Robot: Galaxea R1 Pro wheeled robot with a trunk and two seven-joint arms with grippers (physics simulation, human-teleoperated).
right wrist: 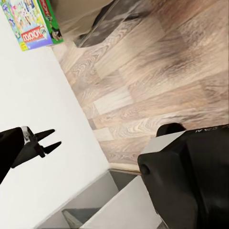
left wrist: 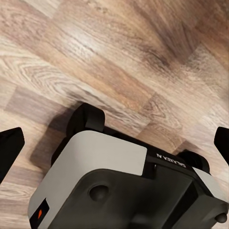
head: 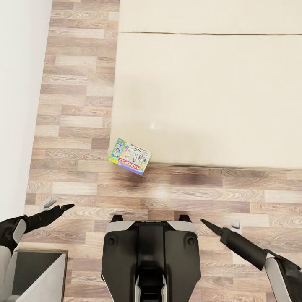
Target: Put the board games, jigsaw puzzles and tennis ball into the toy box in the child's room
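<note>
From the head camera, a Monopoly board game (head: 130, 157) hangs over the bed's (head: 201, 96) near corner, toward 11 o'clock of the robot base (head: 151, 256), above the wood-plank floor (head: 75, 126). The left hand (head: 63, 207) sits at 9 o'clock, fingers slightly parted and empty; the right hand (head: 206, 222) at 3 o'clock is spread. The left wrist camera shows the base (left wrist: 119, 181) on floor. The right wrist camera catches the board game (right wrist: 31, 21) beside the white wall (right wrist: 38, 109), and the left hand (right wrist: 51, 140) spread.
</note>
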